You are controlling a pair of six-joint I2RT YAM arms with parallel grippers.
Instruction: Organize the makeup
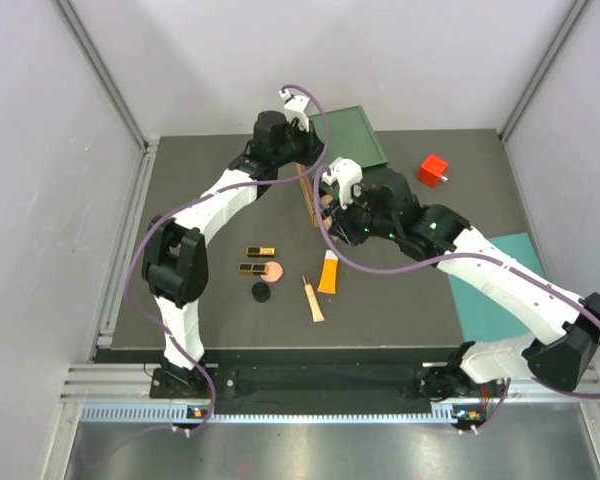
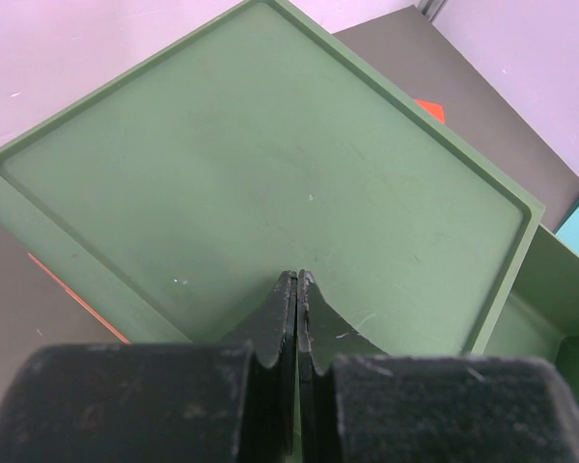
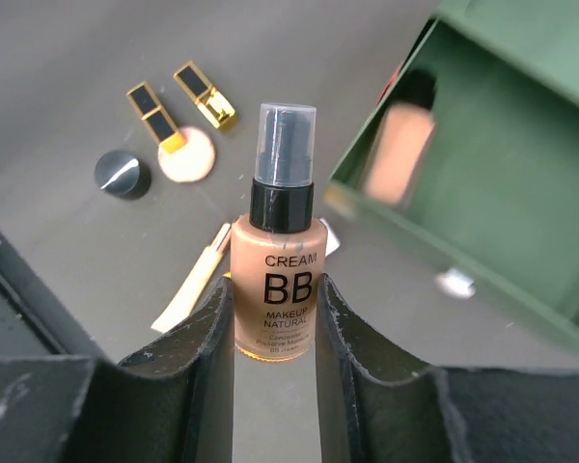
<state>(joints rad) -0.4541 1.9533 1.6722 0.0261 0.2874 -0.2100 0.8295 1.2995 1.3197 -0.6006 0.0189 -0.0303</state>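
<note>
**Makeup bottle [image 3: 280, 256] pinched by the right arm, open drawer at two o'clock**

We see the right gripper [image 3: 273, 294] clamped on the tan BB cream bottle low on its body, one finger on each side; the bottle's long axis runs straight out from the wrist, with the black pump and clear cap pointing to twelve o'clock in the wrist view; it hangs above the table [image 1: 400, 300].

The drawer [image 3: 482, 183] of the green drawer box [image 1: 365, 135] stands pulled open just beside the bottle, at about two o'clock from it; inside lies what looks like a second tan bottle [image 3: 396, 149], too blurred for us to be sure. We judge that the coming move turns on this relation: a short carry toward two o'clock over the drawer's near wall, then a lay-down alongside the other bottle; the right arm is plainly the nearer one.

The left gripper [image 2: 297, 282] has its fingers pressed together on nothing, poised over the box's green top; whether it touches we cannot tell.

The rest of the makeup lies loose toward seven o'clock from the right gripper in the overhead view: two gold-black cases [image 1: 261, 251], a peach compact [image 1: 272, 270], a black disc [image 1: 261, 292], a slim peach tube [image 1: 312, 298] and a yellow-orange tube [image 1: 328, 272]; we reckon the sorting is only partly done.
</note>
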